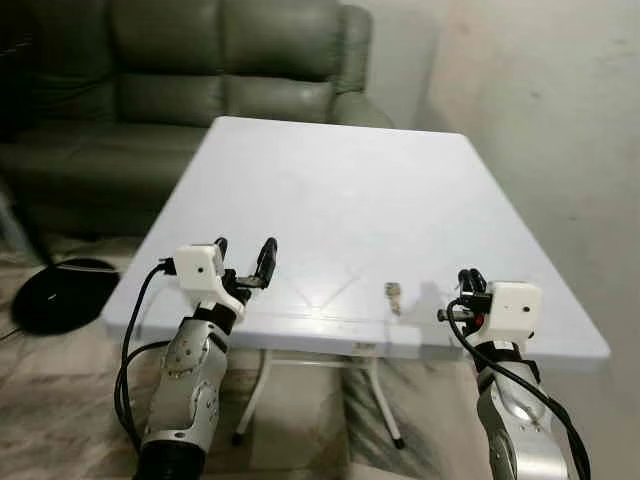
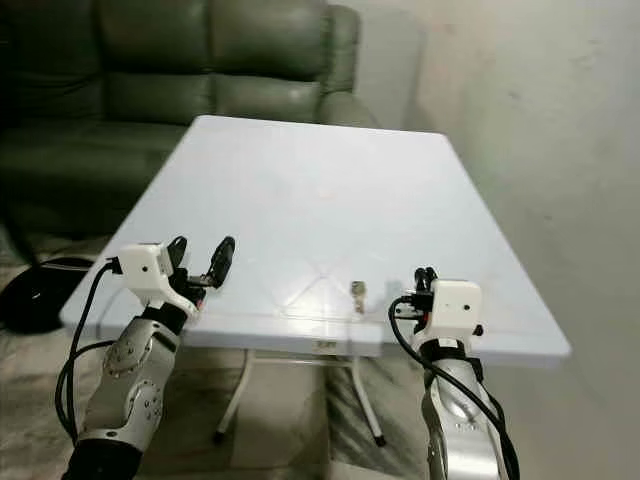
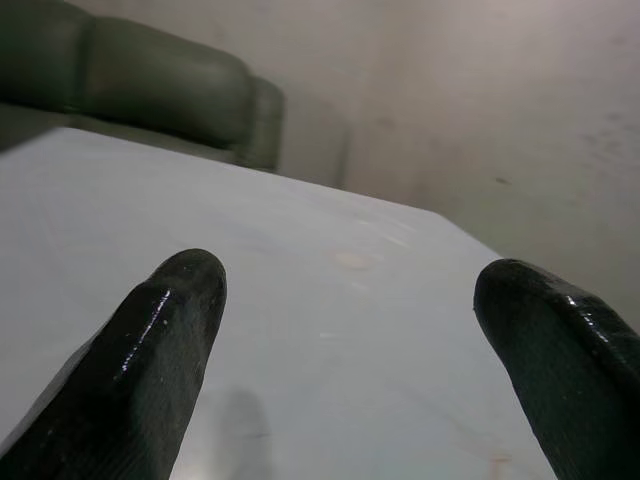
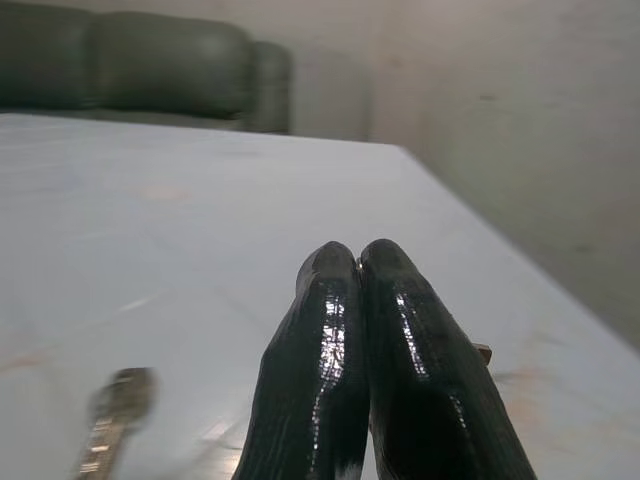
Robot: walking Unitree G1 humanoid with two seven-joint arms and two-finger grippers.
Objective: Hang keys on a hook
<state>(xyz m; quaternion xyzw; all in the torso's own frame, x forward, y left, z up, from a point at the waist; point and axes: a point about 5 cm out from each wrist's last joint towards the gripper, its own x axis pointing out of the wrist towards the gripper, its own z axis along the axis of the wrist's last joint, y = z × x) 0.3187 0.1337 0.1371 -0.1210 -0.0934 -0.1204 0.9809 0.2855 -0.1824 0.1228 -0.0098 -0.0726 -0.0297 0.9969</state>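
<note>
A small set of keys (image 1: 393, 295) lies flat on the white table (image 1: 340, 190), close to its front edge and right of centre; it also shows blurred in the right wrist view, keys (image 4: 112, 415). My right gripper (image 1: 470, 282) hovers at the front edge just right of the keys, fingers (image 4: 400, 340) pressed together with nothing between them. My left gripper (image 1: 243, 260) is raised over the front left corner of the table, its two fingers (image 3: 160, 340) spread apart and empty. No hook can be made out.
A dark green sofa (image 1: 200, 70) stands behind the table. A plain wall (image 1: 540, 110) runs along the right. A black round object (image 1: 60, 292) lies on the floor at the left. Folding table legs (image 1: 380, 400) show beneath the front edge.
</note>
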